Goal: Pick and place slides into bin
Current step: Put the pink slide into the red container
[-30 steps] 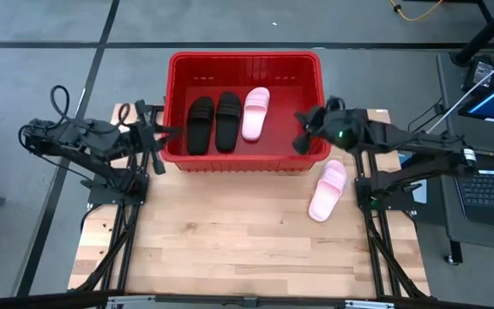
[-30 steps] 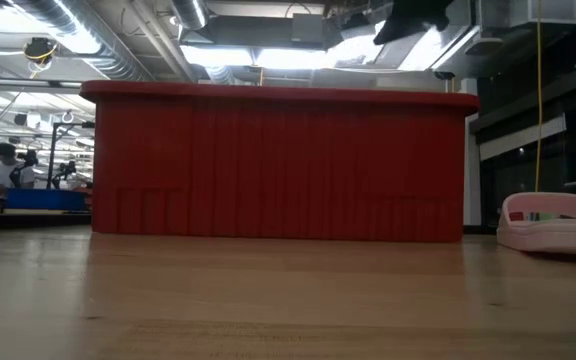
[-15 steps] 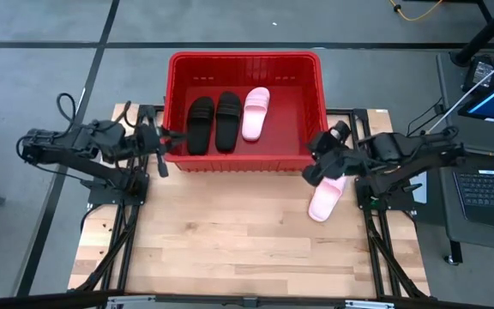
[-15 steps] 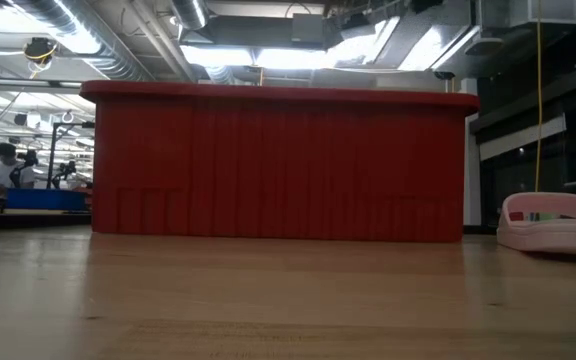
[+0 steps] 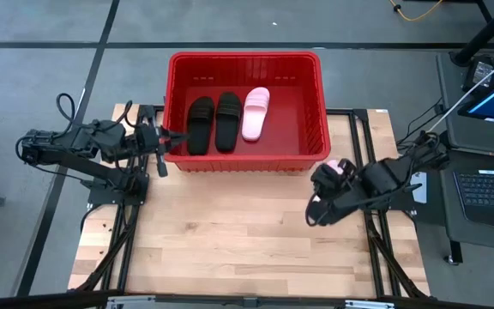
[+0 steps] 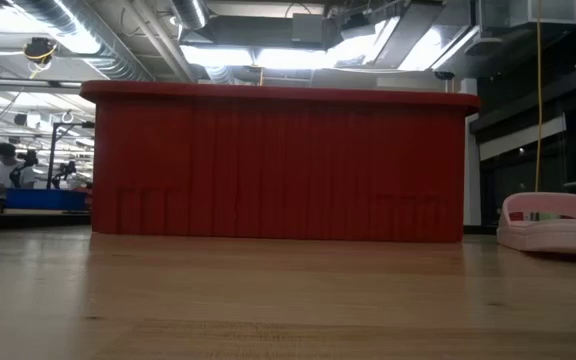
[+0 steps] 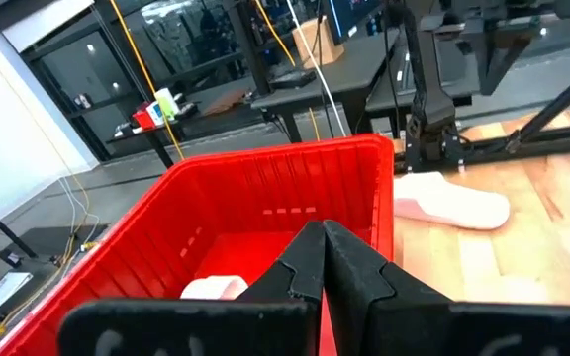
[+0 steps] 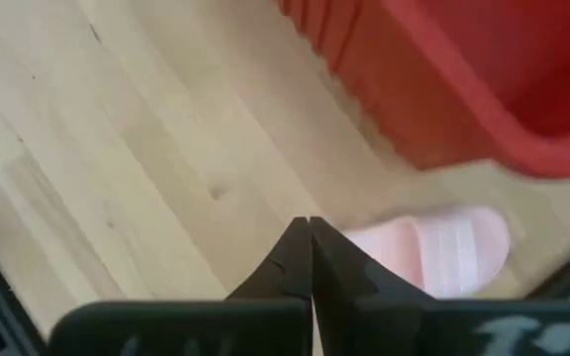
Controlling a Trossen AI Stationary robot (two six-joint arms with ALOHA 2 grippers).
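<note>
I read the table from the left side across. The left gripper [image 5: 168, 140] sits at the bin's 9 o'clock side, well above its rim, arm folded low off the table's left edge; its wrist view shows the two fingers [image 7: 349, 272] pressed together, holding nothing.

The bin [image 5: 245, 61] is a red ribbed basket at the table's 12 o'clock end. Inside it, from left to right, lie two black slides [image 5: 200, 125] [image 5: 228, 121] side by side and touching, then one pale pink slide [image 5: 255, 112] just beside them, all lengthwise with wide straps up (the bin's right portion holds no sandal).

The fourth slide [image 5: 336, 168], pale pink, lies on the wood outside the bin, at the bin's 5 o'clock corner. In the low view it rests flat on the table [image 6: 268, 300] to the right of the bin wall.

The right gripper [image 5: 318, 209] hovers over that slide, mostly covering it from above, arm reaching in from the table's 3 o'clock edge. Its wrist view shows the fingers [image 8: 295, 259] closed tip to tip, empty, with the pink slide just beyond them.
</note>
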